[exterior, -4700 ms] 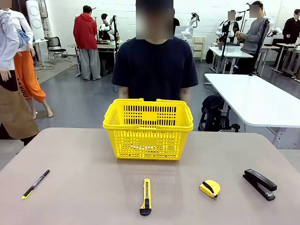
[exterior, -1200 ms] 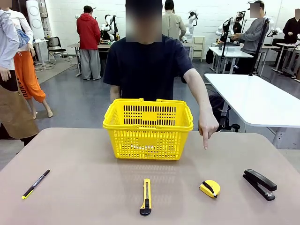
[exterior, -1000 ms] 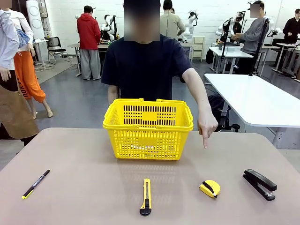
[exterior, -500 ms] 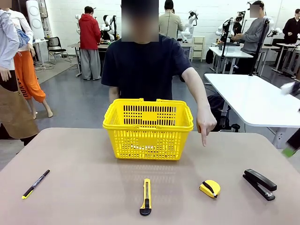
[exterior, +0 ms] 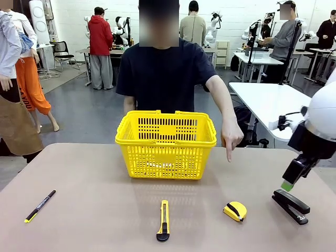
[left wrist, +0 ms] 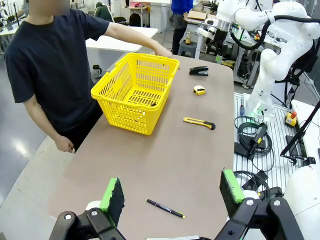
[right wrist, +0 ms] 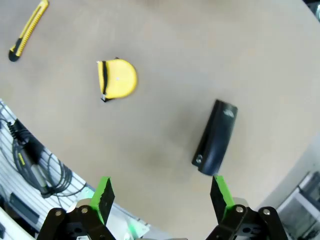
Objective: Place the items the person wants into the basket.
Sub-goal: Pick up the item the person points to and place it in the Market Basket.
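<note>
One item seems wanted: the tape measure, lying in front of the basket and off to its right, where the person's hand points. Our right gripper hangs right of the basket, fingers apart; our left gripper is likewise spread. We expect a light, hard, smooth shell, best pinched across its width.

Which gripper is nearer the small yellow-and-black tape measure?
Right. Right gripper hovers above the black stapler, beside the tape measure; left gripper hangs far off, near the thin black pen.

On the table, a black stapler lies at the right end and a black pen at the left.
</note>
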